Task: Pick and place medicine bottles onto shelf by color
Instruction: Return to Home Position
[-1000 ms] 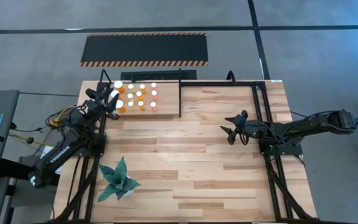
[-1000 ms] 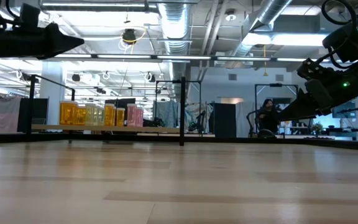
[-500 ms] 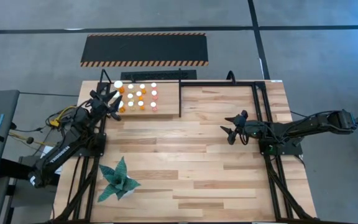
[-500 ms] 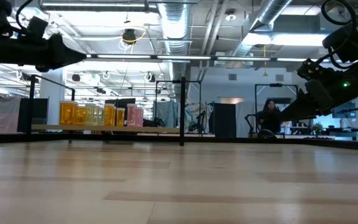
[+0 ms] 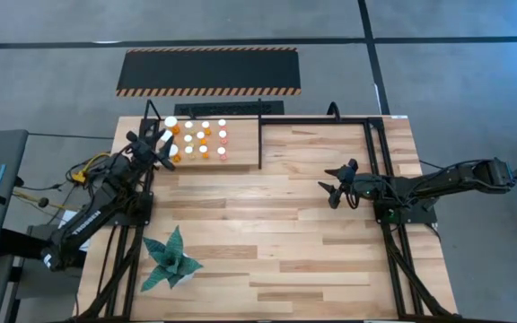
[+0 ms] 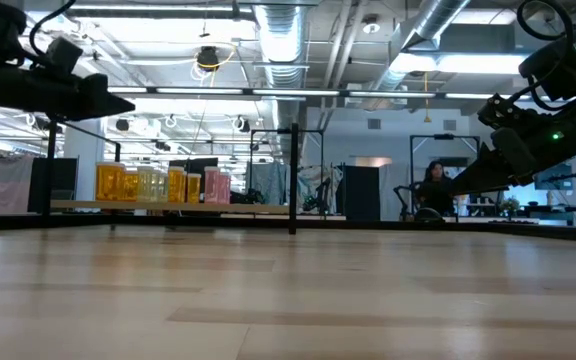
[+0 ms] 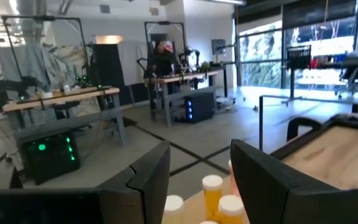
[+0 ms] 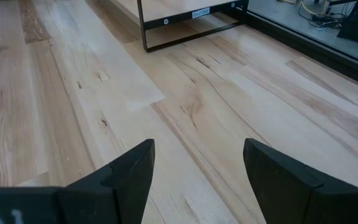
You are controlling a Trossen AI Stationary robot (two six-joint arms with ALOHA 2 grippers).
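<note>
Overhead, the medicine bottles stand in a tight cluster of white caps on the shelf, the pale board at the far left corner of the table, bounded on its right by a black post. From table height the bottles form a row on the board, orange and yellow ones to the left and pinkish-red ones at the right end. The left gripper hangs just beside the cluster's left edge, raised above cap height, its fingers spread with nothing between them and a few bottles showing beyond. The right gripper hovers over bare wood at the table's right-centre, well apart from the shelf, its fingers likewise spread and empty. A green leafy plant lies at the near left, and a person shows in the room behind.
</note>
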